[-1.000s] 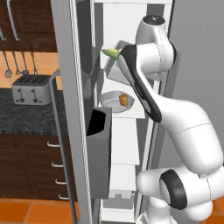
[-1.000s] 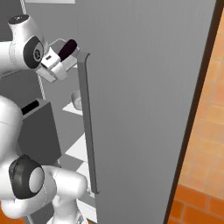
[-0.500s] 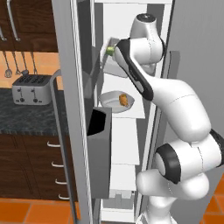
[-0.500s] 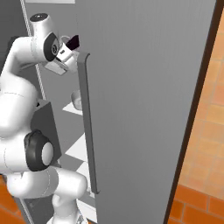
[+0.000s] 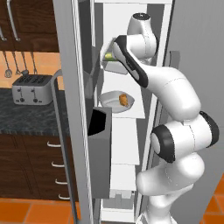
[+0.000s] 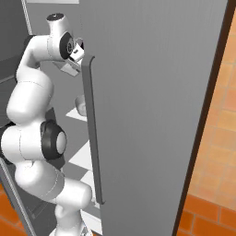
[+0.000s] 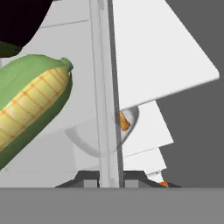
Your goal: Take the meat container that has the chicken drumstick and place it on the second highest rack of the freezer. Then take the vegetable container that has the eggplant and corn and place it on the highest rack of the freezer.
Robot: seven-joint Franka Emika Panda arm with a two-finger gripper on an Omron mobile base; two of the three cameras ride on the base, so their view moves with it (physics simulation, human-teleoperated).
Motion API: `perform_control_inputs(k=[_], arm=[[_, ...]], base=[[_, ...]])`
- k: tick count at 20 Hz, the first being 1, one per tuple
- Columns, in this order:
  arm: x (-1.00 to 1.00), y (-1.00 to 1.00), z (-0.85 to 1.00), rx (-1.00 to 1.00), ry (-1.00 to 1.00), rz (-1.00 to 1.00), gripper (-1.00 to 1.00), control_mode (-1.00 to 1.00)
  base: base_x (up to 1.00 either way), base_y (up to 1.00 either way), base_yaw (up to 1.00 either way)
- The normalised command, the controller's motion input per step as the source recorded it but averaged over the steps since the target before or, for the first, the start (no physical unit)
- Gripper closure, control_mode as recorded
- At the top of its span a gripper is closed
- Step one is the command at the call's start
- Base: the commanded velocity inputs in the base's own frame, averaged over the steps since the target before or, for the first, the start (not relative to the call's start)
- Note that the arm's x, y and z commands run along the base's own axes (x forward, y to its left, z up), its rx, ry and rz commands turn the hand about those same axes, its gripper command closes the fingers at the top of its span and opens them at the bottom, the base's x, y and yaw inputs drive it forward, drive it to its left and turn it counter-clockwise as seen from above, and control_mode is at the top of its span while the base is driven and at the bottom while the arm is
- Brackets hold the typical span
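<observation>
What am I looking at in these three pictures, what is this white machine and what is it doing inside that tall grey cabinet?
It is a white robot arm on a driving base, reaching into an open freezer. Two pictures come from cameras on the base, behind the arm to its left and right. The third looks along the pincer, which is shut on the rim of the vegetable container; the corn lies inside it. It is up at a high rack. On a rack below sits the meat container with the chicken drumstick. A toaster stands on the counter.
</observation>
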Motion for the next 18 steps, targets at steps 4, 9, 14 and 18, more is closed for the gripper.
perform_control_inputs(k=[4, 9, 14, 18], arm=[[0.5, 0.0, 0.13, 0.1, 0.15, -0.07, 1.0, -1.0], [0.49, 0.0, -0.22, 0.02, -0.02, -0.04, 1.0, -1.0], [0.39, 0.0, -0.31, 0.0, -0.13, -0.04, 1.0, -1.0], [0.24, 0.0, -0.57, 0.0, -0.16, -0.05, 1.0, -1.0]], base=[[0.0, 0.0, 0.0], [0.0, 0.0, 0.0], [0.0, 0.0, 0.0], [0.0, 0.0, 0.0]])
